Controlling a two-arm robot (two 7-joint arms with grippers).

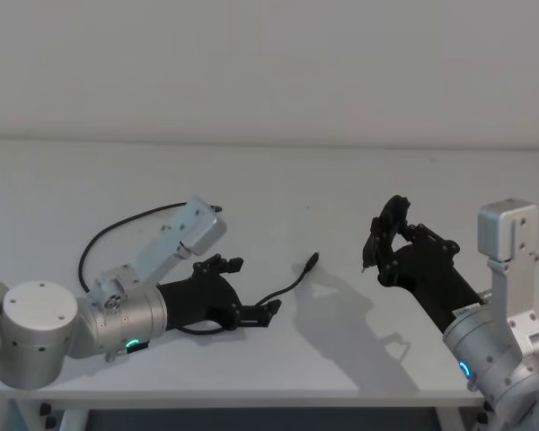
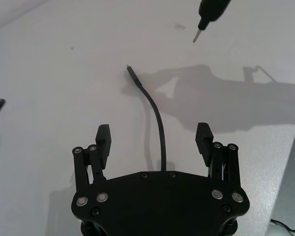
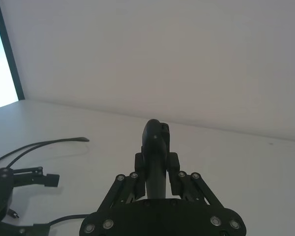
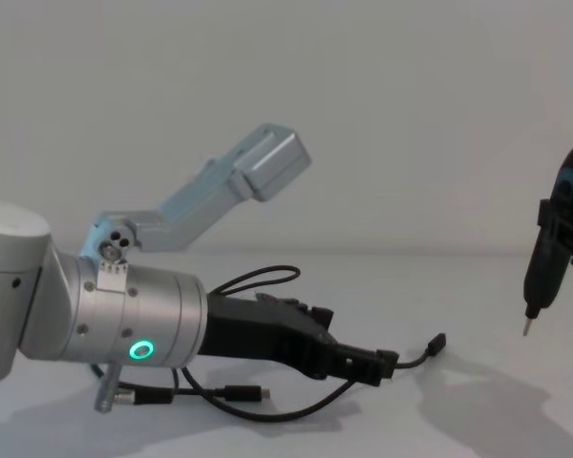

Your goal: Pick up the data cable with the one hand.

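Data cable lies loose on the white worktop, one plug end free. Its run passes between the fingers of the left gripper, which sits low, spread wide, grasping nothing. Right gripper is raised well apart, clenched on a black pointed tool.

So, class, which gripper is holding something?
The right gripper, shut on a black pointed tool; the left gripper is open, straddling the data cable.
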